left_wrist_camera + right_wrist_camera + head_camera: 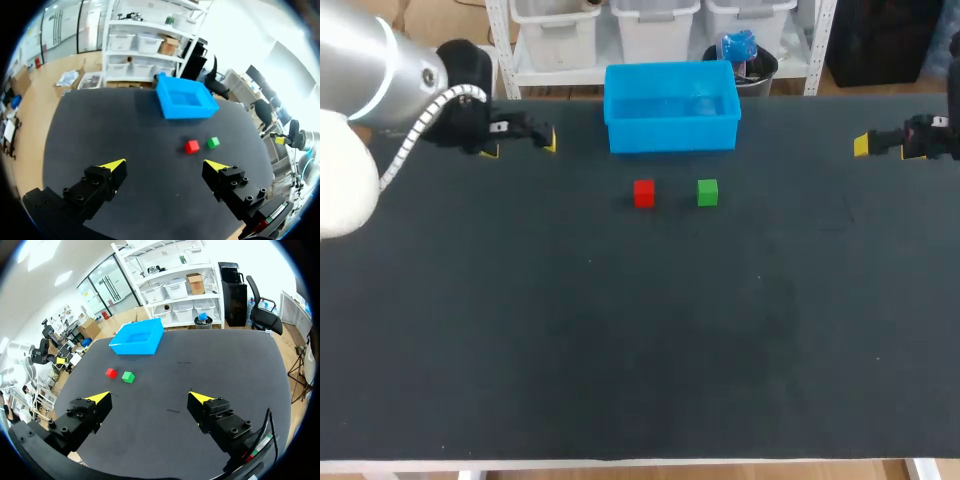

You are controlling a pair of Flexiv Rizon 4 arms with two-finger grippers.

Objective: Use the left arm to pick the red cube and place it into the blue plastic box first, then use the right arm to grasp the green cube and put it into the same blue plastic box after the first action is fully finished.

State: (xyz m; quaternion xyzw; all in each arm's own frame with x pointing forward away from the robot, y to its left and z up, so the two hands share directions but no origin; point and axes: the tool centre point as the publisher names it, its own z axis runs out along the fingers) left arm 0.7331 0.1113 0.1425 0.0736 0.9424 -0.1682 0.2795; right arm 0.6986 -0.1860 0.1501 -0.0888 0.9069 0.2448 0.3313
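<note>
Hovering wide and empty: left gripper point(165, 165), right gripper point(149, 398). Near neighbour green cube point(708, 192), three o'clock of red cube point(643, 193); we risk nudging it.

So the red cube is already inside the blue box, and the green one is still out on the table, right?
Not quite: the red cube is also out on the table, in front of the blue box, beside the green cube. The head view shows it.
</note>
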